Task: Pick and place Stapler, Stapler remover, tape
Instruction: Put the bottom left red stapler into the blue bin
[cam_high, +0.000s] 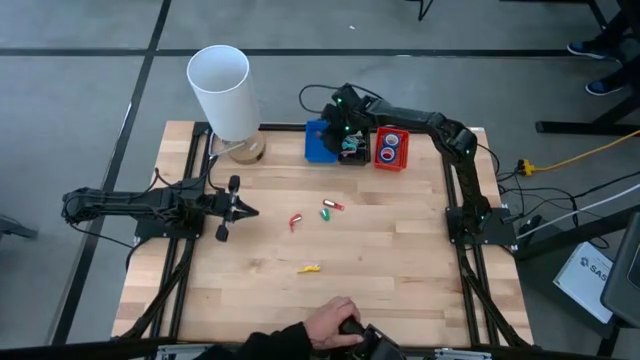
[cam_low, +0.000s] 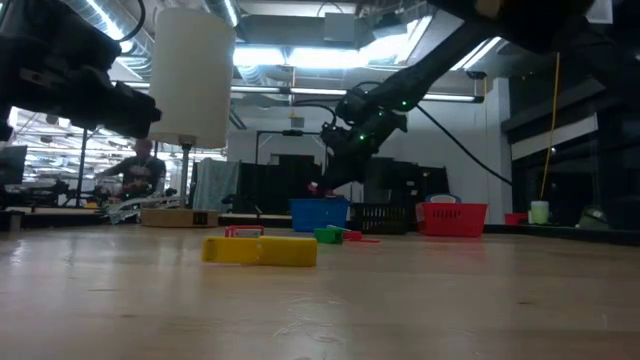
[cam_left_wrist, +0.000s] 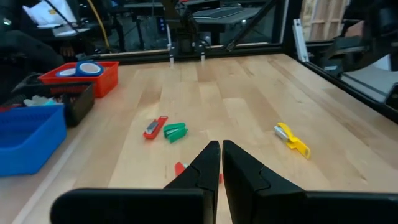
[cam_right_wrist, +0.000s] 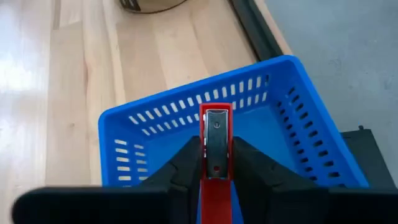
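My right gripper (cam_right_wrist: 216, 149) is at the table's far edge, over the blue basket (cam_right_wrist: 261, 124), and is shut on a red stapler (cam_right_wrist: 216, 134). My left gripper (cam_left_wrist: 219, 155) waits shut at the table's left (cam_high: 240, 210), holding nothing. Mid-table lie a yellow stapler (cam_high: 309, 268), a green stapler remover (cam_high: 326, 212) and two small red pieces (cam_high: 294, 221) (cam_high: 337, 206). Two blue tape rolls (cam_left_wrist: 84, 68) lie in the red basket (cam_high: 391, 160). My right gripper pinches the red stapler by its two long sides (cam_right_wrist: 204, 163), one finger on each. The stapler lies along the fingers, and its end with the silvery plate (cam_right_wrist: 216, 124) sticks out past the fingertips. The fingers slant down toward the left. The stapler hangs clear above the blue basket.
A black basket (cam_high: 352, 150) stands between the blue and red ones. A white lamp shade (cam_high: 222, 90) rises at the far left on a round base. A person's hand (cam_high: 333, 322) holds a dark device at the near edge. Bare wood lies right of centre.
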